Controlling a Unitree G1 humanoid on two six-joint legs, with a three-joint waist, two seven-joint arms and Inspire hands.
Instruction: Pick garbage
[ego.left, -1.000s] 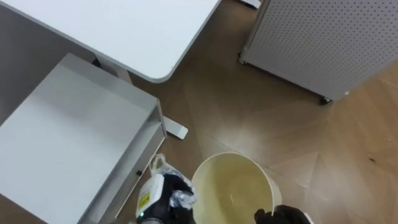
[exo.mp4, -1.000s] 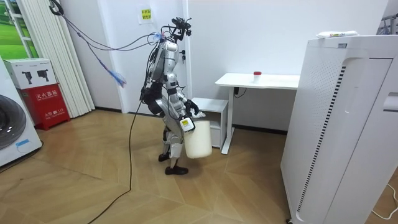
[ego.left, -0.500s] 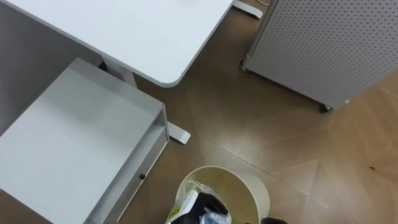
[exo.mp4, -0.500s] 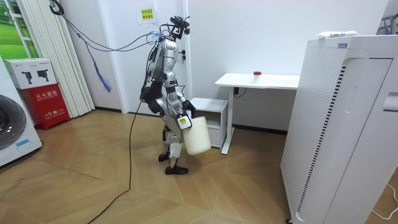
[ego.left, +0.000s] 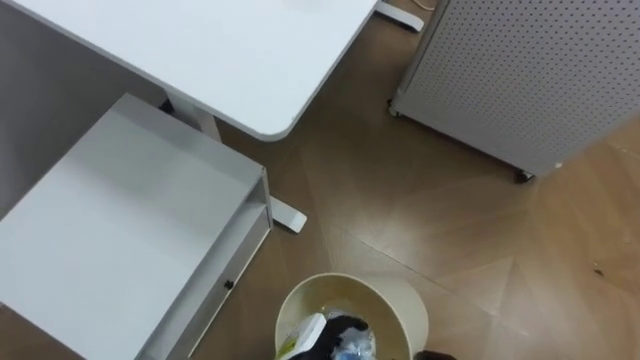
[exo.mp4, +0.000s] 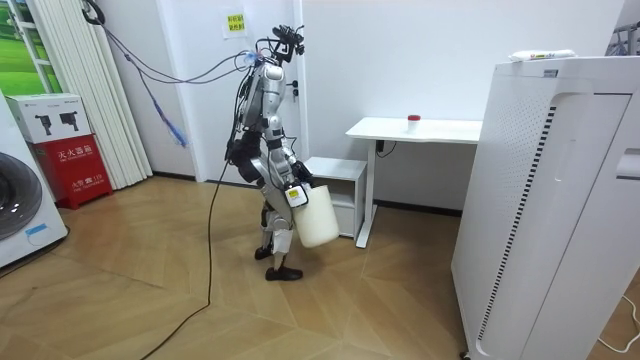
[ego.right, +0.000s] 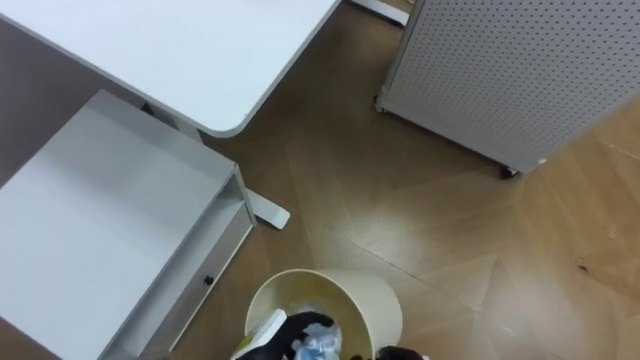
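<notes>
Eye views, L to R: low cabinet (ego.left: 130, 230) at 9 o'clock, desk (ego.left: 220, 50) at 11, both well apart from the work. Bin (ego.left: 345, 293) sits at 6 o'clock, mouth up. In the room view it hangs off the floor at the robot's hip, beside the cabinet.

Left robot hand (ego.left: 335, 330) is inside the bin mouth, toward the rim's 6 o'clock side. Fingers are half open, letting go of the garbage (ego.left: 352, 346), a pale crumpled wad just at 4 o'clock of the palm. No clear long axis to it.

Key relation: garbage is within the rim w/ bin floor straight below, so prob. only the release under way is needed, no sideways reach.

Right robot hand (ego.left: 436, 355) is a dark sliver at the bin's 5 o'clock. Can't tell its fingers.

Perforated panel (ego.left: 520, 70) at 1 o'clock, far off.
</notes>
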